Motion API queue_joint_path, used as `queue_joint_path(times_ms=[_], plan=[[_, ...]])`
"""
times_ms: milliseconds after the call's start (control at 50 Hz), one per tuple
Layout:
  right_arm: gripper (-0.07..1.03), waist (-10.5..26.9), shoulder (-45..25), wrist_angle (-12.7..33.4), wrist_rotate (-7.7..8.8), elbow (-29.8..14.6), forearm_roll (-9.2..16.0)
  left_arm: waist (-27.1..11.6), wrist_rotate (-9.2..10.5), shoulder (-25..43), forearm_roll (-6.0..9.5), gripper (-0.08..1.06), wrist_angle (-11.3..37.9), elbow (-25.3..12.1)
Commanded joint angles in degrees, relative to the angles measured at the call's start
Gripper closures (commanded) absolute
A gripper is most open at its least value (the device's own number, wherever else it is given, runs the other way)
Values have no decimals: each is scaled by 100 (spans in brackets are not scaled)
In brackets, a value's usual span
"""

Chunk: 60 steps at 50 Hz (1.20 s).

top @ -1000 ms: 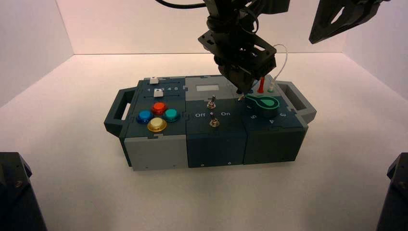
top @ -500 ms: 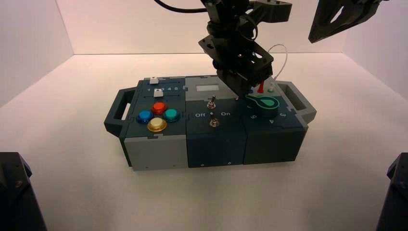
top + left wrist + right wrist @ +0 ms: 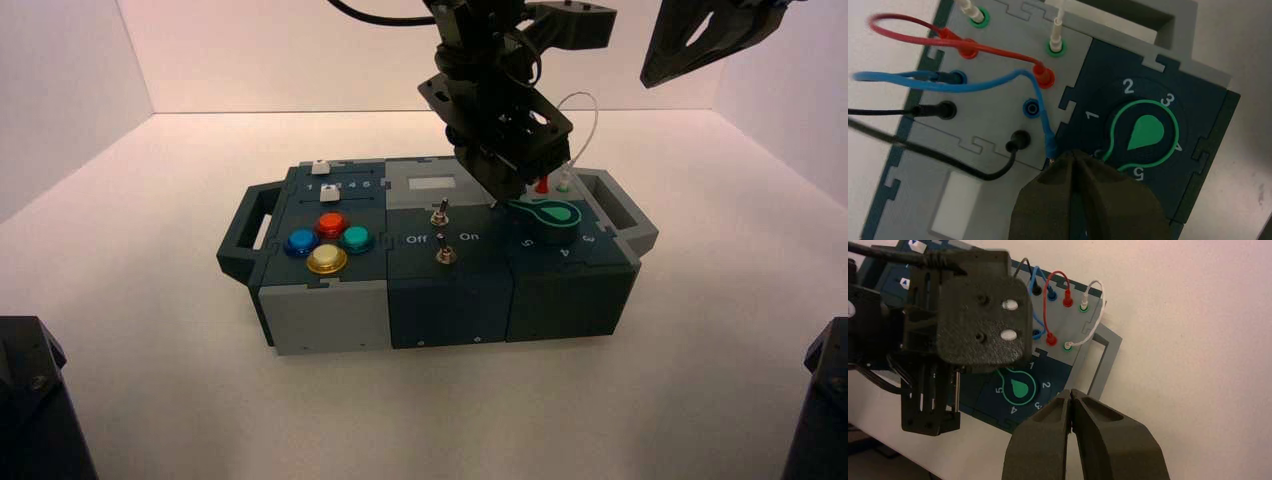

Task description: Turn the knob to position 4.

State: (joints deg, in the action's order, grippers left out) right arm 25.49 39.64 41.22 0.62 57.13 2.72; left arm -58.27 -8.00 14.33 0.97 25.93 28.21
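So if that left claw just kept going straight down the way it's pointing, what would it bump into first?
Probably the box's dark top beside the knob, near its printed 5. The left gripper, fingers together, points at that edge rather than the knob's middle, though depth is hard to judge.

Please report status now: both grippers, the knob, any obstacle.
Left gripper shut, at the knob's edge, not grasping it. Right gripper shut, raised clear of the box. Pointer tip off the 4. Blue wire close beside left gripper.

Left end effector point(image 3: 497, 190) low over box point(image 3: 430, 270), beside knob point(image 3: 549, 217); right arm point(image 3: 705, 35) raised apart
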Motion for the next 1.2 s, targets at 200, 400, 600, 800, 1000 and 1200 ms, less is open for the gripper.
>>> queue_joint_path(times_ms=[200,400,600,800,1000,1200], plan=[[98,-9,18,-62,9,-79,-9,-193,-44,-70,35,101,211,-167],[98,-9,26,-62,18,-70,-9,-255,-44,-97,44,101,369,-158],[98,-9,26,-62,18,-70,-9,-299,-44,-176,88,101,589,-141],[98,-9,26,-62,9,-70,-18,-334,-44,-343,88,101,729,-88],[98,-9,26,-79,9,-70,-26,-352,-44,-439,97,101,756,-62],[98,-18,18,-79,9,-70,-35,-387,-44,-439,105,101,756,-62]])
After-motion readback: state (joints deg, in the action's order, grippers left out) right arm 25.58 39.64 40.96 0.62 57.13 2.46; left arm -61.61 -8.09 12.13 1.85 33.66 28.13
